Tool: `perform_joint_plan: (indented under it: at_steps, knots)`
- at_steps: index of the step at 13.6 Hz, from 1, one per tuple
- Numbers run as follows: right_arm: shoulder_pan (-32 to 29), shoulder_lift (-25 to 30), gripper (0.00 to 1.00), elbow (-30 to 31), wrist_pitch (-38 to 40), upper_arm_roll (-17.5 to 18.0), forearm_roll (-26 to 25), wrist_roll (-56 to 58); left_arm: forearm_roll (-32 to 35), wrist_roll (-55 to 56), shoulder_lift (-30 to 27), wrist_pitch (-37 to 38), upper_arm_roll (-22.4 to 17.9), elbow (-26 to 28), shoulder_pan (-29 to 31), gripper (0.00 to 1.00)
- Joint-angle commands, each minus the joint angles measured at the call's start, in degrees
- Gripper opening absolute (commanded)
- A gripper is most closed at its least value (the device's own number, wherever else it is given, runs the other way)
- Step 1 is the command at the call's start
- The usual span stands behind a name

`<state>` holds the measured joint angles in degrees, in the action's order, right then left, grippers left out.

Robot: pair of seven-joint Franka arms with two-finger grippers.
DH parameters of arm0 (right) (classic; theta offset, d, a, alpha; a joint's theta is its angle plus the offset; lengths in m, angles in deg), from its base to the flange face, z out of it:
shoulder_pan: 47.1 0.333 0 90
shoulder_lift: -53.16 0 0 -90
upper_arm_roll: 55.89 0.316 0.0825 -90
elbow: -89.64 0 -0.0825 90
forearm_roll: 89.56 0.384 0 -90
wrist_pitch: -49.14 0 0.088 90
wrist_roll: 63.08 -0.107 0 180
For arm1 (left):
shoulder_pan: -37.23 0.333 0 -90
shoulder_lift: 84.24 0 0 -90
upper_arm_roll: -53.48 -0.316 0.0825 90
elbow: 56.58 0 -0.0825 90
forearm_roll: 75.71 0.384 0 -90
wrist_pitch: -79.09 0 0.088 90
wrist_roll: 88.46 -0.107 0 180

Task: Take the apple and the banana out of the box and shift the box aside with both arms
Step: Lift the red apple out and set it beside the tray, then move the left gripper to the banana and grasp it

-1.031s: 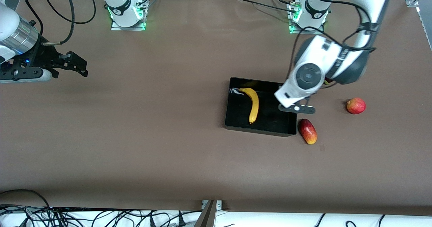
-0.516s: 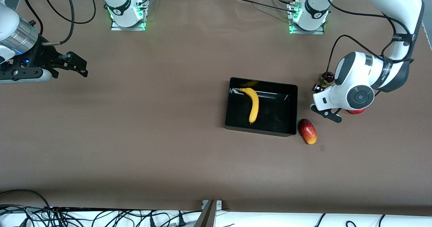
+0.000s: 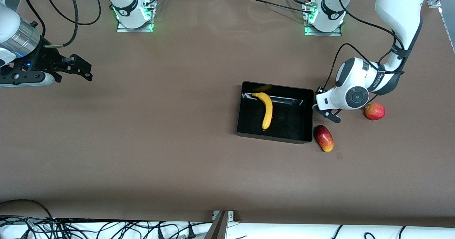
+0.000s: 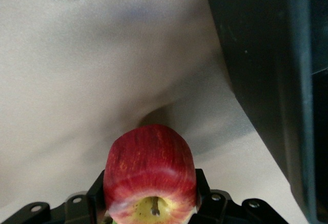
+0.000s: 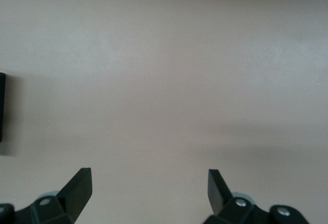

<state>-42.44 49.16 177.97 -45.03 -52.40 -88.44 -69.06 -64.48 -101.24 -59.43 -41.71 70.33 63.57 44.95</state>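
Note:
A yellow banana (image 3: 267,110) lies in the black box (image 3: 275,86). My left gripper (image 3: 325,112) hangs low over the table beside the box wall (image 4: 266,80) at the left arm's end. In the left wrist view it (image 4: 150,183) is partly open round a red apple (image 4: 148,157) with yellow round its stem. The hand hides that apple in the front view. My right gripper (image 3: 85,68) waits at the right arm's end, open (image 5: 148,178) with nothing between its fingers.
A round red fruit with yellow patches (image 3: 375,111) lies on the table toward the left arm's end. An oblong red-yellow mango (image 3: 324,138) lies beside the box corner, nearer the front camera than my left gripper. Brown table (image 3: 160,143) spreads round the box.
The left arm swung from over the box out toward the left arm's end, over the round red fruit, then came back beside the box wall. The right arm has not moved.

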Motion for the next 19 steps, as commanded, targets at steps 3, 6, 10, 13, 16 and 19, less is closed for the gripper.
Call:
perform_joint_plan:
  at_steps: [3,6,10,13,16,19]
  knots:
    - [-0.09,-0.39,1.00,-0.97,0.12,0.11,-0.76,0.18,-0.51,-0.49,-6.17,9.75,0.64,-5.51,0.28,1.00]
    - [-0.09,-0.39,1.00,-0.97,0.12,0.11,-0.76,0.18,-4.00,-0.14,-6.79,20.75,1.34,-16.23,-1.30,1.00]
    - [-0.09,-0.39,1.00,-0.97,0.12,0.11,-0.76,0.09,-14.66,12.38,-5.66,17.46,1.43,-19.59,-6.55,1.00]
    - [-0.01,-0.39,1.00,-0.97,0.12,0.11,-0.76,0.09,-14.22,27.07,-1.89,7.19,3.71,-19.51,-11.05,1.00]
    - [-0.01,-0.39,1.00,-0.97,0.12,0.11,-0.76,0.18,-8.36,37.26,3.64,-1.60,3.81,-19.51,-16.32,1.00]
    - [-0.01,-0.39,1.00,-0.97,0.12,0.11,-0.76,0.09,3.14,50.89,9.01,-8.12,3.81,-19.42,-19.67,1.00]
